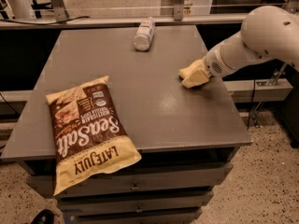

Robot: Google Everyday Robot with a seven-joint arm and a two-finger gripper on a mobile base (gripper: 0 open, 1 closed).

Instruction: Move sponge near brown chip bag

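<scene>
Nearest me, the bag (88, 134) lies flat at the table's (177, 120) front left corner, its cream lower end hanging over the front edge. Further back, by the right edge and well apart from the bag, the gripper (194, 73) sits low on or just above the tabletop at the end of the white arm (261, 36). Its tip is one pale yellow lump. It stands about half open and is closing, but I cannot tell whether it has hold of anything. I cannot pick the sponge out from that lump, and no loose pad lies anywhere else on the table, so I judge it is at the gripper.

To do this well, the grip should be sure before anything travels. Then comes a low sweep left and forward over bare table, ending just beside the bag's right side without nudging it, since the bag already overhangs. The bottle (144, 33) lies on its side at the far edge, out of the path.
</scene>
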